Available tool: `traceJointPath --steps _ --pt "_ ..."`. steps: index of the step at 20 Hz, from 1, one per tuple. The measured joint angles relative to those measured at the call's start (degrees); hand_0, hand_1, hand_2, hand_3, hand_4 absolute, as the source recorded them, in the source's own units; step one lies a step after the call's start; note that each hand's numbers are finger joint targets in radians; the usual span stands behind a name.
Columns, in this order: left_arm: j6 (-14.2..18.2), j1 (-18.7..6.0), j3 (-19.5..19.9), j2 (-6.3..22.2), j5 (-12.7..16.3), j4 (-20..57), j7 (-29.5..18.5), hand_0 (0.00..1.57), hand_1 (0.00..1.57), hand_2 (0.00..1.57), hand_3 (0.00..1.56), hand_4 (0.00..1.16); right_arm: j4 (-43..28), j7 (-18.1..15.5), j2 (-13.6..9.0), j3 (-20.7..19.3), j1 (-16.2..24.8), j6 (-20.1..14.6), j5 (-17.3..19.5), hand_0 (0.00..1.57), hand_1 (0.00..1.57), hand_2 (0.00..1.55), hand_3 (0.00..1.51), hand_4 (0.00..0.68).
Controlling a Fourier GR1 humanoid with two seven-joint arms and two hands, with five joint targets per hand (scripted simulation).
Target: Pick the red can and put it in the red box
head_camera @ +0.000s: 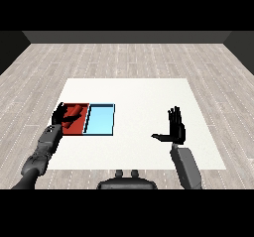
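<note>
Left hand holds the red can over the red tray; right hand is spread and idle.

Nearest, the right hand (pixel 176 129) hovers above the white table (pixel 144 97), fingers straight and upright, thumb stuck out toward the middle, holding nothing. Well off to its left, the left hand (pixel 60 115) reaches over the near left part of the red tray (pixel 80 128), fingers curled round the red can (pixel 74 113), which lies tilted inside the tray's outline. Just right of that hand, the light blue tray (pixel 100 121) touches the red one.
</note>
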Motion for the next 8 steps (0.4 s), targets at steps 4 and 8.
traceJointPath --steps 4,8 --pt "-8.47 0.71 6.18 -3.98 7.7 -7.48 -10.5 0.0 0.0 0.0 0.0 0.0 0.19 -0.02 -0.02 0.47 -0.26 0.47 0.25 0.0 0.0 0.0 0.0 0.0" --pt "-15.12 3.7 7.72 -10.22 11.91 -15.7 -18.44 0.0 0.0 0.0 0.0 0.0 0.7 -0.24 -0.97 0.41 -0.3 1.49 0.59 0.0 0.0 0.0 0.0 0.0"
